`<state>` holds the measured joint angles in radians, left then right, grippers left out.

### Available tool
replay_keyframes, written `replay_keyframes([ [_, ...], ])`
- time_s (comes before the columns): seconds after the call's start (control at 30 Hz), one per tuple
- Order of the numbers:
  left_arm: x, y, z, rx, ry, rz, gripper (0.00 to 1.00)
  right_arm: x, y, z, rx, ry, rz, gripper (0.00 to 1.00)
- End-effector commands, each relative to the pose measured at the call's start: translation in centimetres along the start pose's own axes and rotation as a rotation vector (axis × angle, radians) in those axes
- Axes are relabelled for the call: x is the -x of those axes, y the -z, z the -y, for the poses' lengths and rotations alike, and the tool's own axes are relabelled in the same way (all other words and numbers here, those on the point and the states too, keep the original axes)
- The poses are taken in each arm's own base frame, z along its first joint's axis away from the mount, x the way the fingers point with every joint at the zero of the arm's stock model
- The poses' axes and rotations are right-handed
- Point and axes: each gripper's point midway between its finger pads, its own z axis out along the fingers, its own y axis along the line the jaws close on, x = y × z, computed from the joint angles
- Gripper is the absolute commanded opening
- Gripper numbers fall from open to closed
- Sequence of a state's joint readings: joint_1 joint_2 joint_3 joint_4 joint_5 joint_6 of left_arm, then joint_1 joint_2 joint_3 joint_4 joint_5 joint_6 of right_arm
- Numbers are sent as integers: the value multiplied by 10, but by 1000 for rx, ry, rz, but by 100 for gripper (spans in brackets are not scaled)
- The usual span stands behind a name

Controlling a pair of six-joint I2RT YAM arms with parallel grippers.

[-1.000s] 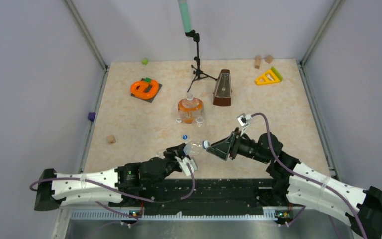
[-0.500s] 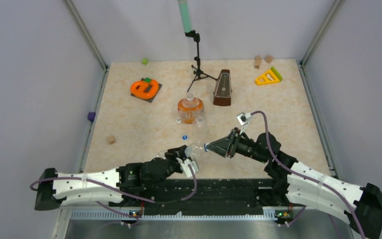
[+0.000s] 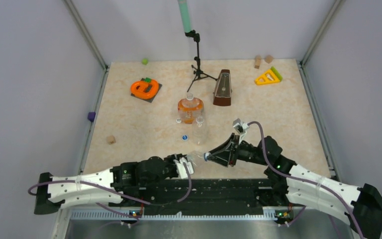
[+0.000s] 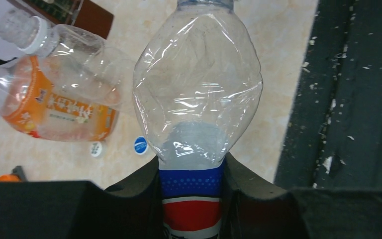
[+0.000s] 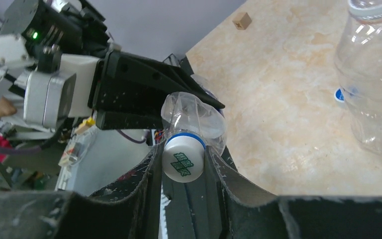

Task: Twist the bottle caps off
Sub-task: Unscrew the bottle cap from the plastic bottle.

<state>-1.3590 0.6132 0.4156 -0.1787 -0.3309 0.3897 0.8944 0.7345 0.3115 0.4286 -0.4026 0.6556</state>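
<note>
L gripper [image 3: 187,164] grips the blue-label bottle [image 4: 197,94] round the label, jaws pinching it from both sides. The bottle is held lying roughly level at the near edge of the table [image 3: 278,119], abt centre, neck pointing right. R gripper [image 5: 183,158] meets it from the right, jaws pinched on the white cap [image 5: 182,167], which sits on the neck w/ a blue ring behind it.

Just beyond, further from the arms, the clear bottle [image 3: 199,131] stands upright w/ no cap on. The orange bottle [image 3: 190,109] is right behind it, touching or nearly so. A blue cap [image 3: 184,137] lies on the table just left of the clear bottle. A loose white cap [image 4: 96,149] lies beside it, close to the orange bottle. Metronome [image 3: 222,88] is further back, to the right. A wood block [image 3: 111,140] sits well off to the left.
</note>
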Motion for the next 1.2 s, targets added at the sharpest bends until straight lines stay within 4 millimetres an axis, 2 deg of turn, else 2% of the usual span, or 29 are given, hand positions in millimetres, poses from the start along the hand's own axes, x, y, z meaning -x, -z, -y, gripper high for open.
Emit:
replay_keyframes([
  [0.0, 59, 13, -8, -81, 191, 204, 0, -19, 7, -15, 153, 175, -52, 1],
  [0.23, 60, 15, -15, -177, 318, 270, 0, -25, 9, -22, 255, 417, -89, 0],
  [0.5, 72, 15, -6, -286, 344, 295, 0, -17, 9, -22, 282, 646, -151, 0],
  [0.73, 80, 16, -3, -319, 339, 331, 0, -18, 10, -29, 330, 686, -146, 0],
  [0.9, 87, 22, 2, -357, 329, 361, 0, -25, 17, -43, 441, 724, -130, 0],
  [1.17, 96, 27, 12, -434, 313, 396, 0, -20, 19, -52, 494, 800, -94, 0],
])
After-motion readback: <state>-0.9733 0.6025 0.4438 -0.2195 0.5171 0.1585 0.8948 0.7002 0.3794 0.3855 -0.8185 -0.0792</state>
